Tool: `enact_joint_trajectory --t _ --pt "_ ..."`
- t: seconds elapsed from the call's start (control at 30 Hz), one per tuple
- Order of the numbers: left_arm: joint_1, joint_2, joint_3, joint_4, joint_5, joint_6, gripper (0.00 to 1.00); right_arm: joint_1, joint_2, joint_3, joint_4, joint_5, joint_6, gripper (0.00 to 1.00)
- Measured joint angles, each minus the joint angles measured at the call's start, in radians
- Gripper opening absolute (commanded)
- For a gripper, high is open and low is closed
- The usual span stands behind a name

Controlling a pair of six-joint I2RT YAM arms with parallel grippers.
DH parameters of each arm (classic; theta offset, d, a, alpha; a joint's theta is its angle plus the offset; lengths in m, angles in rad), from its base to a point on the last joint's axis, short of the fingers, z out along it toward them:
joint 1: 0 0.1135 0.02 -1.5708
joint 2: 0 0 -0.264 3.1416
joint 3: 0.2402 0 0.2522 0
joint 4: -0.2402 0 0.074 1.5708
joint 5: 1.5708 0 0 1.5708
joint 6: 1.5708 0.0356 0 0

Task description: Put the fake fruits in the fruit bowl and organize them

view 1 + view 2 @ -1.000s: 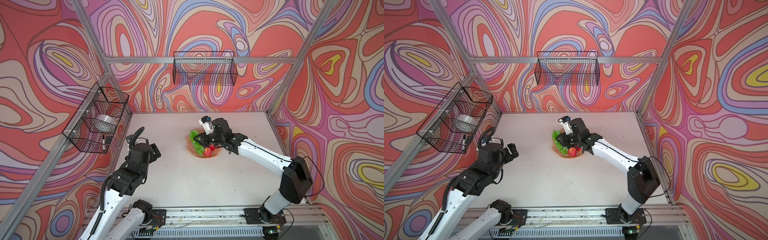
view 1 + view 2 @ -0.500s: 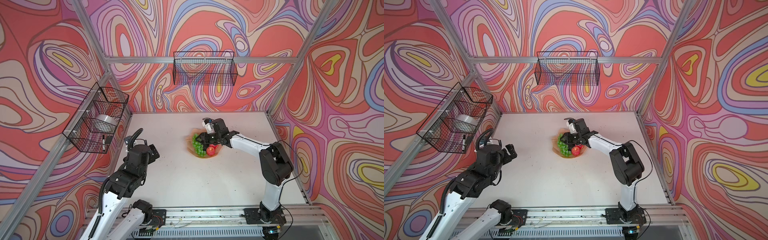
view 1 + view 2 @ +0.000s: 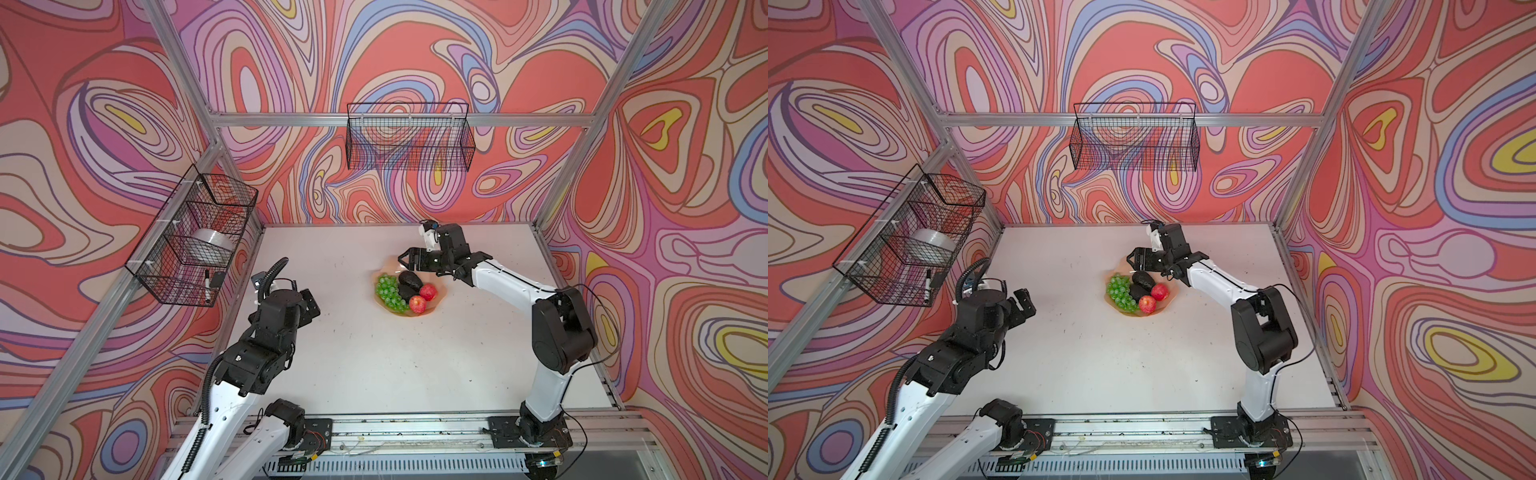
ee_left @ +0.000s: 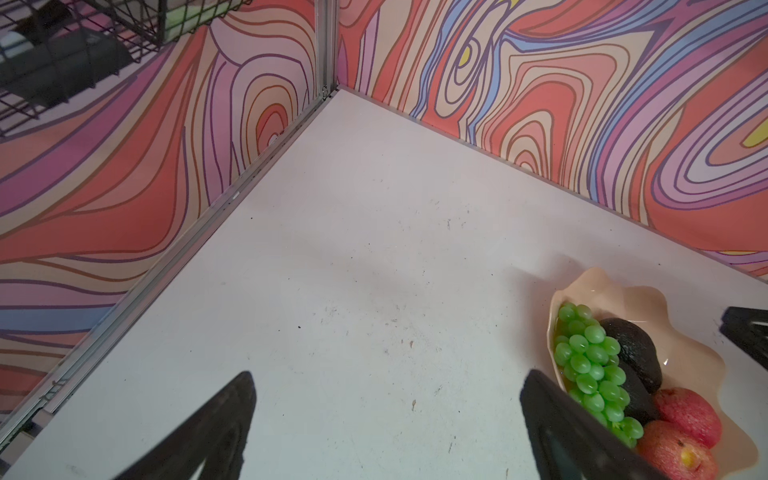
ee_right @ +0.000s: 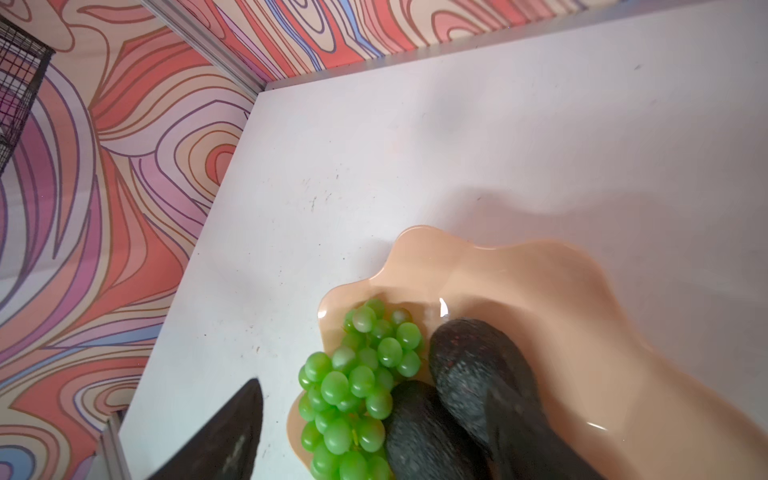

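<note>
both wide-open, empty: right tool (image 3: pixel 409 264) over fruit bowl (image 3: pixel 441 296), left tool (image 4: pixel 388 380) near wire basket (image 3: pixel 174 266)

Bright, even light, soft shadows, small glare spots on the fruit bowl (image 5: pixel 540 299).

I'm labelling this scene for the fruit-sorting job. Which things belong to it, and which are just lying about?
Belong: fruit bowl, grapes, two avocados, two apples, all in the bowl.
Lying about: back wire basket, side wire basket, whitish roll and marker inside it.
</note>
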Motion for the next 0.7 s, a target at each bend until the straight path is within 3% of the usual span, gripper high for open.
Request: enact_joint_trajectory --t 0.23,0.37,0.57,0.7 --pt "0.000 0.011 -0.191 0.235 -0.072 0.089 1.00 -0.084 -0.390 -0.239 0.060 0.169 -0.097 0.98" --pt "0.000 0.112 -0.303 0.435 -0.117 0.171 1.00 -0.195 -0.562 -0.496 0.185 0.286 -0.146 0.98" --pt "0.002 0.192 -0.501 0.750 -0.158 0.340 1.00 -0.363 -0.576 -0.767 0.331 0.447 -0.175 0.98" --pt "0.050 0.207 -0.628 0.975 -0.140 0.425 1.00 -0.398 -0.494 -0.880 0.540 0.500 -0.216 0.98"
